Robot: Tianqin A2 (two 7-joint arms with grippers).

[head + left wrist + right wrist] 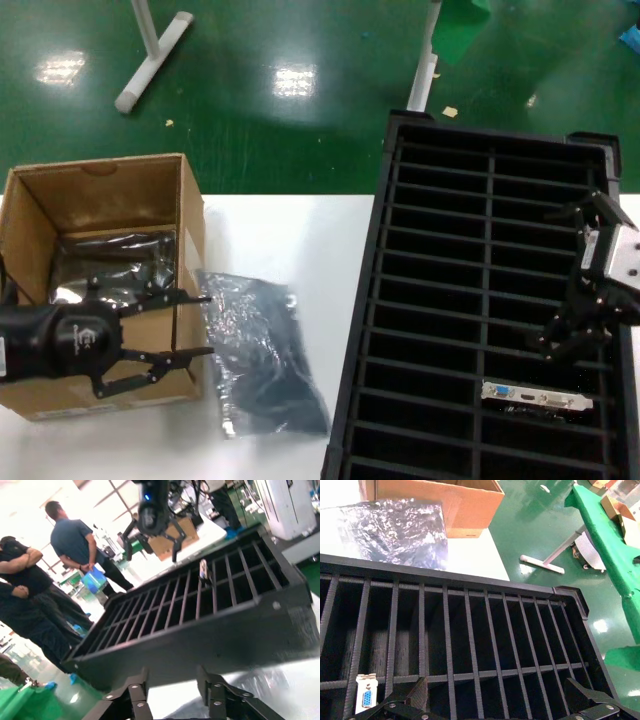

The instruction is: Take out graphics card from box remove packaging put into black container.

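Note:
The graphics card [535, 397] stands in a near slot of the black container [365, 330], silver bracket with its blue port facing up [366, 697]. My right gripper [552, 280] hangs open above the container's right column, past the card, holding nothing; its fingers [420, 695] straddle several ribs. The empty packaging [260, 350] lies flat on the white table between the box [100, 195] and the container. My left gripper [205, 323] is open at the box's near right corner, pointing at the packaging [280, 690], with nothing between its fingers [135, 695].
Shiny grey bags [115, 265] with dark boards lie inside the box. The container's long side wall [210, 635] faces the left gripper. Green floor and white stand legs [150, 60] lie beyond the table. People stand in the background [75, 540].

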